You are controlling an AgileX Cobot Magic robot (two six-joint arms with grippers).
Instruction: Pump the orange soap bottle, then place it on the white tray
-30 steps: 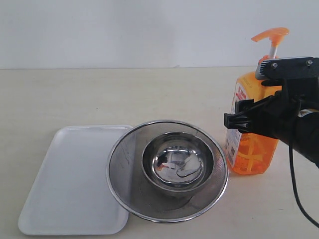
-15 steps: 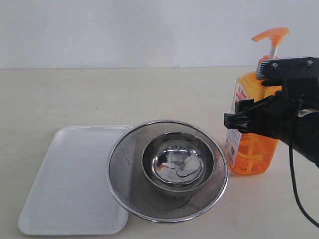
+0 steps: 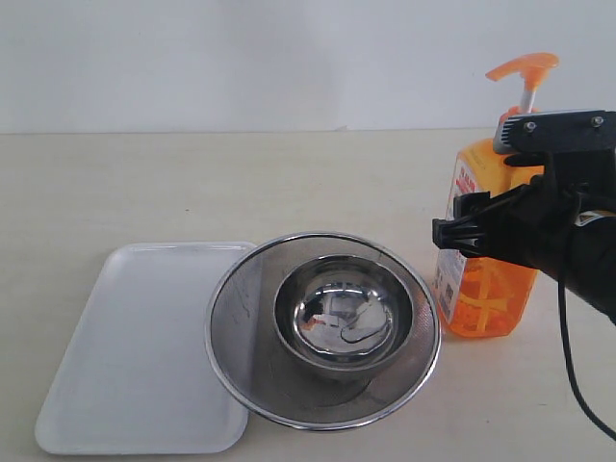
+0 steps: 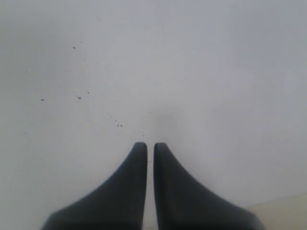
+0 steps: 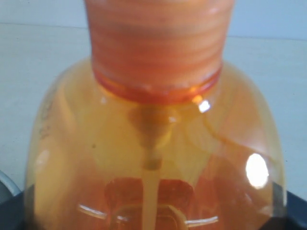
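Well, only your left hand has moved since the earlier frames: otherwise you have the same scene, held steady.

Your right hand (image 3: 470, 231) is closed around the orange soap bottle (image 3: 491, 298), with its black fingers on the bottle's sides just below the shoulder. In the right wrist view the bottle's shoulder and ribbed collar fill the picture, and dark finger parts (image 5: 10, 211) show at both of its edges, touching it. The bottle stands upright on the table (image 3: 192, 183) at the right of the exterior view. Its orange pump head (image 3: 525, 67) is up on the white stem, with nothing touching it.

Your left hand (image 4: 150, 153) is closed, its two dark fingertips almost meeting with only a thin slit between them and nothing held. It faces a pale, lightly speckled surface, and it does not show in the exterior view.

The white tray (image 3: 135, 356) lies flat at the left front of the table, well apart from the bottle, with nothing resting inside it. Between tray and bottle sits the round steel mesh strainer (image 3: 241, 308), with a steel bowl (image 3: 395, 318) in its middle. The strainer's rim overlaps the tray's right edge, and on its other side it comes just beside the bottle's base. Whether they touch there you cannot tell.
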